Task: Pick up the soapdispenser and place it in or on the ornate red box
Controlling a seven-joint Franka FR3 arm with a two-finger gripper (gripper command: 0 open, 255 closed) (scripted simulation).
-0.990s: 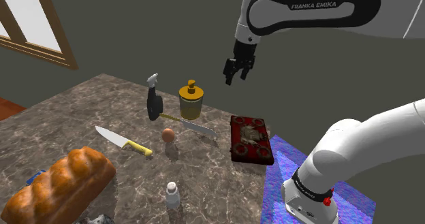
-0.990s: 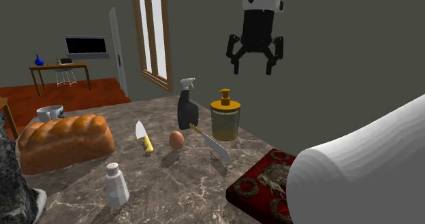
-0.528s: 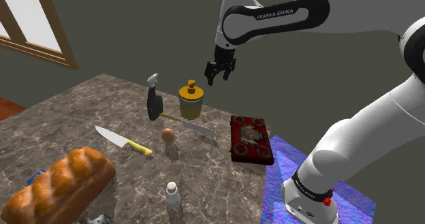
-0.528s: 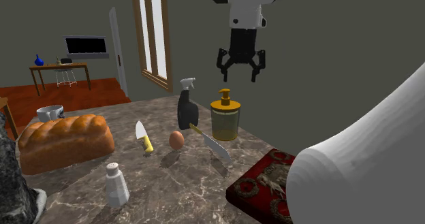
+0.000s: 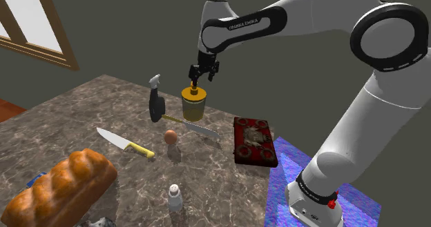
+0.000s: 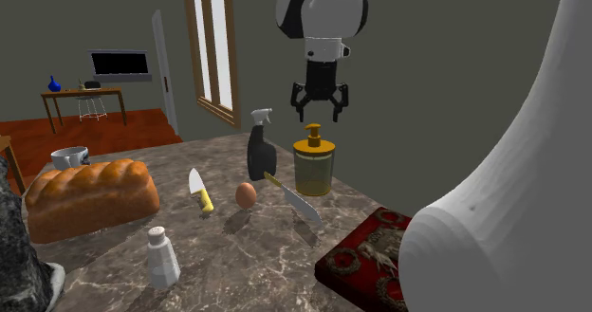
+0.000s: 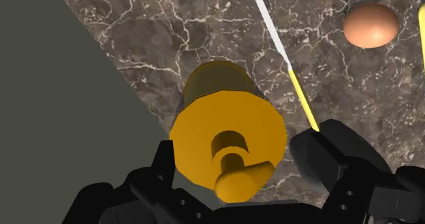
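The gripper (image 5: 201, 79) hangs just above the yellow-capped soap dispenser (image 5: 194, 107) on the counter (image 5: 83, 115).

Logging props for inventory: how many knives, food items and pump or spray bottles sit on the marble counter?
Knives: 2, wide-bladed knife, long thin knife
Food items: 2, bread loaf, egg
Bottles: 2, spray bottle, soap dispenser
Total: 6

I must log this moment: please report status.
Pincer open, above soap dispenser. Dispenser upright, not held. Spray bottle and knife close beside it.
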